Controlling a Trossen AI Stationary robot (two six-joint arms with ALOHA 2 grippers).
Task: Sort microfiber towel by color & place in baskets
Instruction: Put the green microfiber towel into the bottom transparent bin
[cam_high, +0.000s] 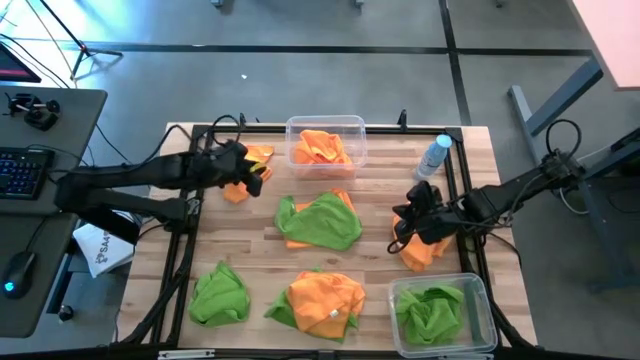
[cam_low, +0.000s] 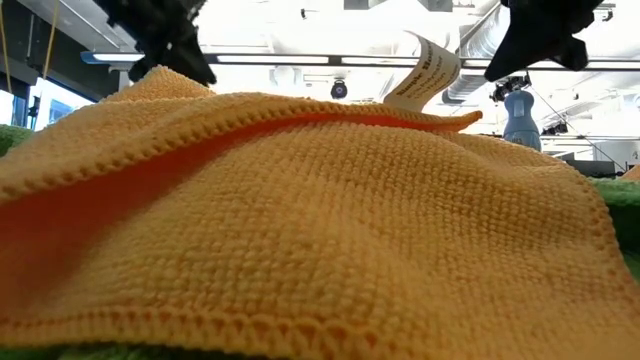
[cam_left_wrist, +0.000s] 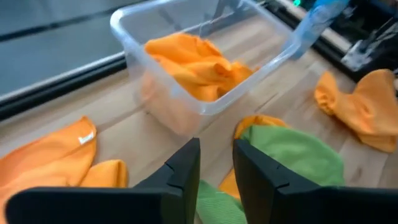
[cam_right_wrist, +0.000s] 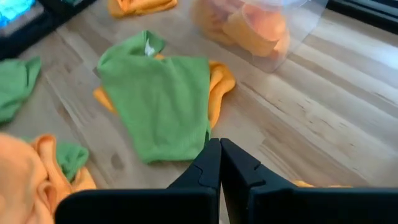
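Note:
Orange and green towels lie loose on the wooden table. A far clear basket (cam_high: 326, 143) holds orange towels (cam_left_wrist: 193, 62); a near-right basket (cam_high: 443, 316) holds a green towel (cam_high: 430, 310). In the middle, a green towel (cam_high: 322, 220) lies over an orange one. My left gripper (cam_left_wrist: 216, 168) hovers open and empty at the far left, above an orange towel (cam_high: 245, 178). My right gripper (cam_right_wrist: 219, 155) is shut and empty above the table's right side, beside another orange towel (cam_high: 425, 250).
A green towel (cam_high: 220, 295) lies near left, and an orange towel over a green one (cam_high: 322, 302) lies near centre, close before the low camera (cam_low: 300, 220). A clear bottle with a blue cap (cam_high: 435, 155) stands far right. Bare wood shows between the piles.

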